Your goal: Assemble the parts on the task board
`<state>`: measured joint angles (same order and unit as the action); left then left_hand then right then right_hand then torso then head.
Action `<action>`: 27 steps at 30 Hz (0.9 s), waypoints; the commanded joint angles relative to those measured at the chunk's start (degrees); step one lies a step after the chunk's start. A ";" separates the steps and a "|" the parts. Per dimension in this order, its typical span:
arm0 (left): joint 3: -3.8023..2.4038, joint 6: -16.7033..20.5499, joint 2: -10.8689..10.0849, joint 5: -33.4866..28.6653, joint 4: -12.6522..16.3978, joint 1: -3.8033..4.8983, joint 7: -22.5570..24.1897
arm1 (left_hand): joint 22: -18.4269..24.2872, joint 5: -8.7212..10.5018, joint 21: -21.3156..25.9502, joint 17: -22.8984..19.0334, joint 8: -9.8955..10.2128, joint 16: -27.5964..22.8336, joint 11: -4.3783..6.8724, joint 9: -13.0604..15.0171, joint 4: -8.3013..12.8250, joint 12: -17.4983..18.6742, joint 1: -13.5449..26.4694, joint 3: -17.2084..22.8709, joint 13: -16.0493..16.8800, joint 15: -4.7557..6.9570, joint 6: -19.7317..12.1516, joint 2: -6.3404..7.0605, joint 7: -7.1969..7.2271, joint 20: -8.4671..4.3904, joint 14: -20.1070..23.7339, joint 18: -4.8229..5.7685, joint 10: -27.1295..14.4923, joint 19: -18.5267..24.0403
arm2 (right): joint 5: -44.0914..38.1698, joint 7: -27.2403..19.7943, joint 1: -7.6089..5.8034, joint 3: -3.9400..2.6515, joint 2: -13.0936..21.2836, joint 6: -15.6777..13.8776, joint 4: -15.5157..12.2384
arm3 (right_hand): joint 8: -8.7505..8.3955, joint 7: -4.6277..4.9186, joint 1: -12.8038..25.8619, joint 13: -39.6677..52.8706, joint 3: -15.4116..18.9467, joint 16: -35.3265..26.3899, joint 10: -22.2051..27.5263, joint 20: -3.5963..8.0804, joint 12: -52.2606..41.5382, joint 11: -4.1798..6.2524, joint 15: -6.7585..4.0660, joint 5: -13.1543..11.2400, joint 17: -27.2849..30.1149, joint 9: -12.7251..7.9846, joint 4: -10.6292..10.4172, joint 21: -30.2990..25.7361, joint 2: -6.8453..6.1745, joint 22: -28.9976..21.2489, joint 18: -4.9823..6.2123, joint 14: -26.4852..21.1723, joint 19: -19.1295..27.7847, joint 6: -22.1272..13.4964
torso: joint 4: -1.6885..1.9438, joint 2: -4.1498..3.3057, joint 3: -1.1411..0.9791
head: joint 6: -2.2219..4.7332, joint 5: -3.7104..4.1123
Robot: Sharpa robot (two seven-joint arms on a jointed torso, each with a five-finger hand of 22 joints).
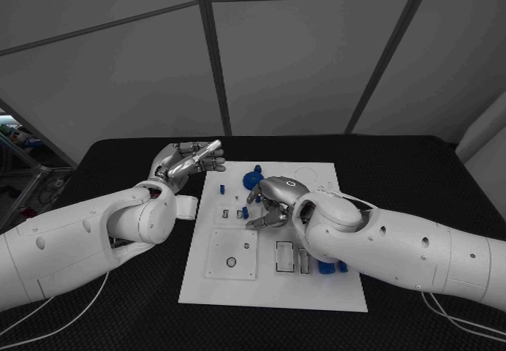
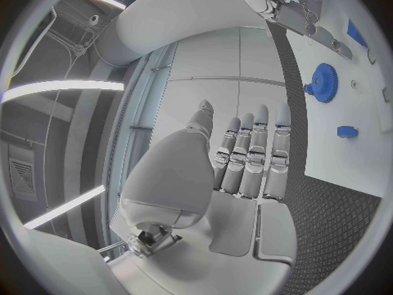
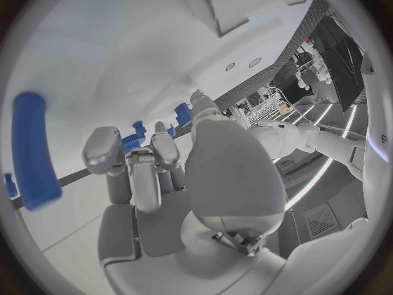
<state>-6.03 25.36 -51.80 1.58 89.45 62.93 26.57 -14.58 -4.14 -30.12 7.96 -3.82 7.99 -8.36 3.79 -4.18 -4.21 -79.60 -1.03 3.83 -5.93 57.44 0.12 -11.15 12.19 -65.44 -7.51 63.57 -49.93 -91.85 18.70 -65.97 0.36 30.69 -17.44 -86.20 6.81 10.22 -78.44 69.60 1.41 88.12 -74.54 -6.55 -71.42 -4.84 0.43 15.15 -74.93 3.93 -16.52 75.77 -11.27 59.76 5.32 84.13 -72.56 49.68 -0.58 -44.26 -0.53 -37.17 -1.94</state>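
Observation:
The white task board (image 1: 272,281) lies in the middle of the black table. A blue gear (image 1: 253,178) stands near its far edge, also seen in the left wrist view as the blue gear (image 2: 323,82) with a small blue part (image 2: 347,132) close by. My right hand (image 1: 276,196) hovers low over the board's middle, fingers curled down beside a small blue peg (image 1: 245,213); whether it pinches anything is hidden. The right wrist view shows its curled fingers (image 3: 135,170) and a long blue part (image 3: 35,151) on the board. My left hand (image 1: 190,161) is raised off the board's far left corner, fingers (image 2: 254,154) straight and empty.
Two blue pieces (image 1: 332,268) lie near the board's right edge beside rectangular slots (image 1: 286,255). A square plate with a round hole (image 1: 232,261) sits on the board's near left. A small blue piece (image 1: 222,189) stands near the left hand. Black table surrounds the board.

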 commanded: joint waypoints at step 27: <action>-0.06 -14.17 -1.46 20.91 -2.21 0.80 -21.39 | -7.95 0.07 -15.41 14.15 -1.42 20.53 5.48 0.57 -1.86 -5.70 3.91 1.22 4.04 6.99 6.42 -0.91 4.27 -6.76 -19.20 -2.83 15.65 -11.92 | 27.60 -22.55 -1.24 -3.10 10.66 -13.08 -9.18 | 3.96 -1.01 -3.51 -2.48 0.85 -3.58 1.59 0.23 1.13 0.52 -0.36 -2.95 -4.20 0.26 1.08 -4.80 4.58 -7.41 2.04 2.99 4.10 1.60 | -0.12 0.43 0.05 | 0.73 0.15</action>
<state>-6.03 17.97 -53.27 14.23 87.26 63.47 12.85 -22.20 -4.14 -44.92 22.71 -5.08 28.59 -2.87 4.33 -5.81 -9.73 -76.02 0.10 7.67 0.74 63.82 -0.82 -7.03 5.68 -83.91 -7.93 78.93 -61.42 -74.37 2.70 -67.02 -2.69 41.10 -29.14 -95.16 10.63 9.21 -81.96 67.24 2.13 84.67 -73.16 -6.22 -70.41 -4.29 0.59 13.40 -74.92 4.21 -15.77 71.14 -7.13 52.57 6.24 83.97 -68.77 50.94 -0.74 -43.99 -0.47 -36.62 -1.78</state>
